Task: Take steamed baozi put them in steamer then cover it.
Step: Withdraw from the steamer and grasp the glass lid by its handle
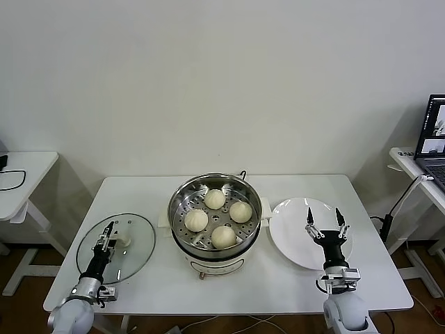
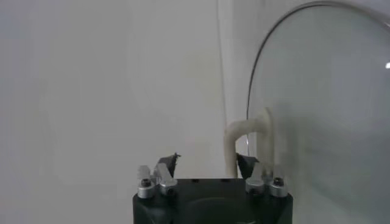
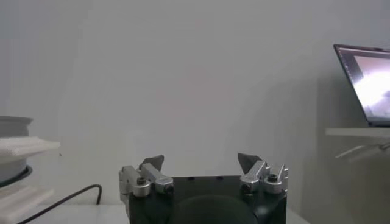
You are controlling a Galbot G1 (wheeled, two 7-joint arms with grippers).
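Note:
Several cream-white baozi (image 1: 215, 199) sit on the perforated tray inside the shiny steamer (image 1: 179, 195) at the table's middle. The clear glass cover (image 1: 139, 243) lies flat on the table to the steamer's left, its white handle (image 1: 124, 241) up. My left gripper (image 1: 109, 233) is open, low over the cover beside the handle. In the left wrist view the handle (image 2: 250, 137) stands just ahead of the open gripper (image 2: 207, 161), near one fingertip. My right gripper (image 1: 325, 221) is open and empty above the flat white plate (image 1: 292, 223); the right wrist view shows it (image 3: 200, 161) holding nothing.
A side table with a laptop (image 1: 434, 136) stands at the far right, with cables hanging. Another white side table (image 1: 21, 174) stands at the left. The steamer's white base (image 3: 18, 146) shows at the edge of the right wrist view.

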